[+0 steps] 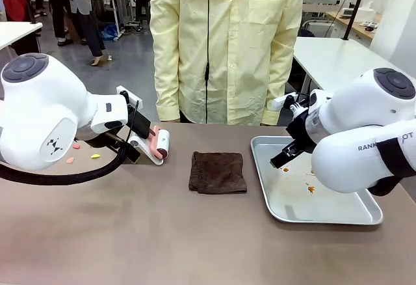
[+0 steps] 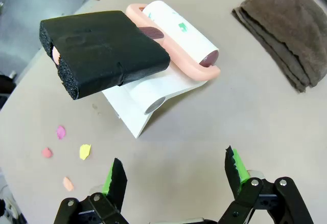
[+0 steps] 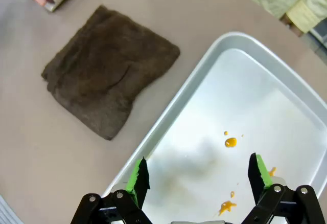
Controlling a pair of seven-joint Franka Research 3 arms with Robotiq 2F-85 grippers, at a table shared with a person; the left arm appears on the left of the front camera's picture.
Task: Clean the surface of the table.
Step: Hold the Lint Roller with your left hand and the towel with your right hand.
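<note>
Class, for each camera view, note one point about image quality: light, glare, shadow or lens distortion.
Front view: soft, even light, no hard shadows on the table. Left wrist view: the wide-angle lens bows the table's edge. Right wrist view: the tray glares pale, with a smudgy grey reflection above the right claw.

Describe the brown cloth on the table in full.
The brown cloth is a dark, fuzzy, terry-like towel, folded into a rough square with layered edges showing. It lies flat on the table, between the lint roller and the steel tray, touching neither. Nothing rests on it.
</note>
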